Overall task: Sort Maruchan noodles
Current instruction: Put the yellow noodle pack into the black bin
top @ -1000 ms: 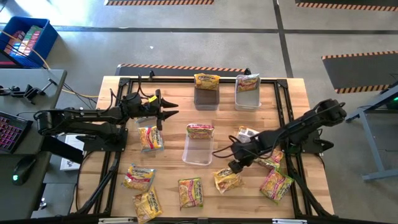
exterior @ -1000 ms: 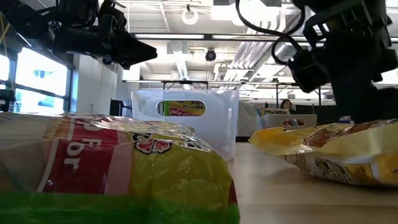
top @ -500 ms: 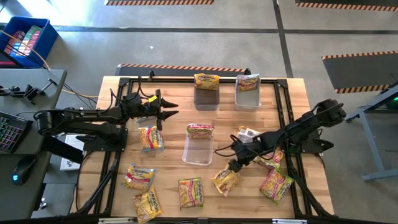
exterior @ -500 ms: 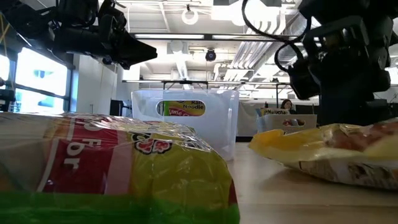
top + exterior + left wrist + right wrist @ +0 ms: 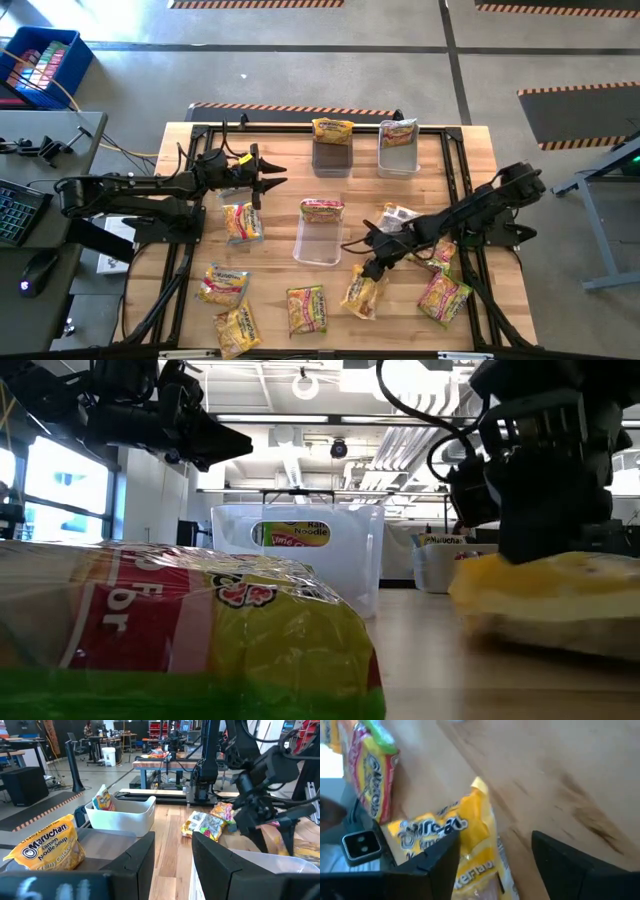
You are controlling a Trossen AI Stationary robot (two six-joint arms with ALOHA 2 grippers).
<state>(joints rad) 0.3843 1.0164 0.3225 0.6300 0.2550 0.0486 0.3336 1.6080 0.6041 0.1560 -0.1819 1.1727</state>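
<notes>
Lower centre of the high view, the spread right end effector point(image 5: 367, 268) should straddle the yellow packet point(image 5: 361, 292) squarely before pinching.

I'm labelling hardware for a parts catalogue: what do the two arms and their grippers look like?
Both arms are dark, black-looking jointed links with black cables looping along them. The left gripper ends in two pointed black fingers, with a small yellow marking near its wrist. The right gripper has chunky, flat-sided black fingers.
</notes>
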